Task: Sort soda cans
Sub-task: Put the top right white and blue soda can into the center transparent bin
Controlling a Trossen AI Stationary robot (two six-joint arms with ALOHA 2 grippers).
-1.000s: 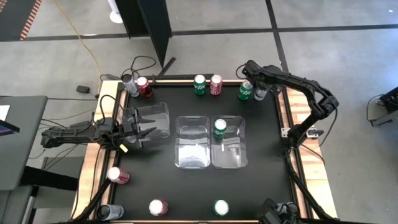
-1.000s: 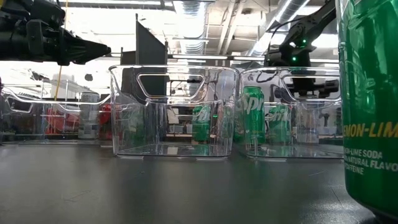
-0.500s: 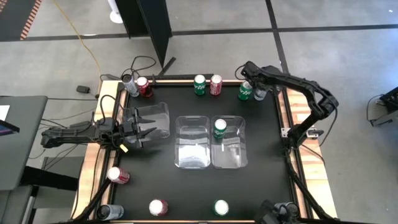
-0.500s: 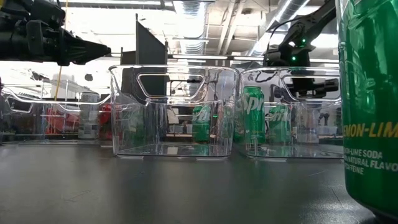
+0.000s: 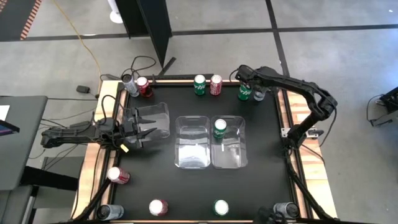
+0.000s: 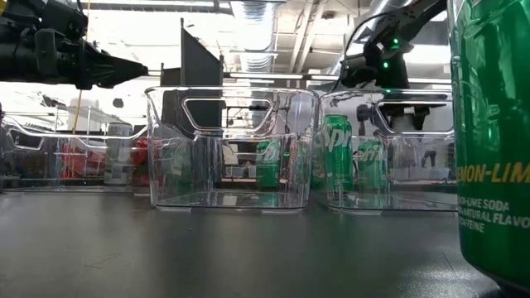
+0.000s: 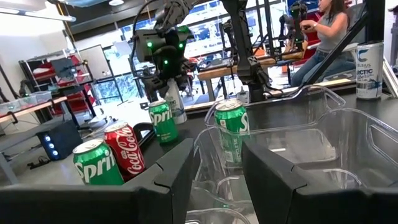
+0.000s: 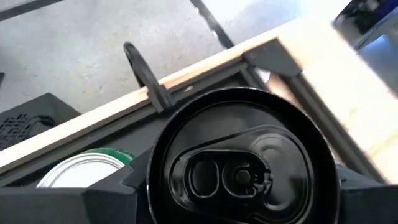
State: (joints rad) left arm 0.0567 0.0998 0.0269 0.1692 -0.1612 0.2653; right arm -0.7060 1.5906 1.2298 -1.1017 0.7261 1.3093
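At the table's far right corner, the right gripper (image 5: 245, 79) pinched a dark-topped can (image 8: 239, 163) beside a green can (image 5: 245, 92). Left gripper (image 5: 144, 132), fingers narrowly parted and empty, waited over the left bin (image 5: 157, 115).

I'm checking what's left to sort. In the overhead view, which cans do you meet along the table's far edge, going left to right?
silver can → red can → green can → second red can → second green can → dark can

The black counter (image 5: 261, 149) carries three clear bins (image 5: 193, 142) at mid-table, soda cans (image 5: 208, 84) along its far edge, and more cans (image 5: 158, 207) along the near edge.
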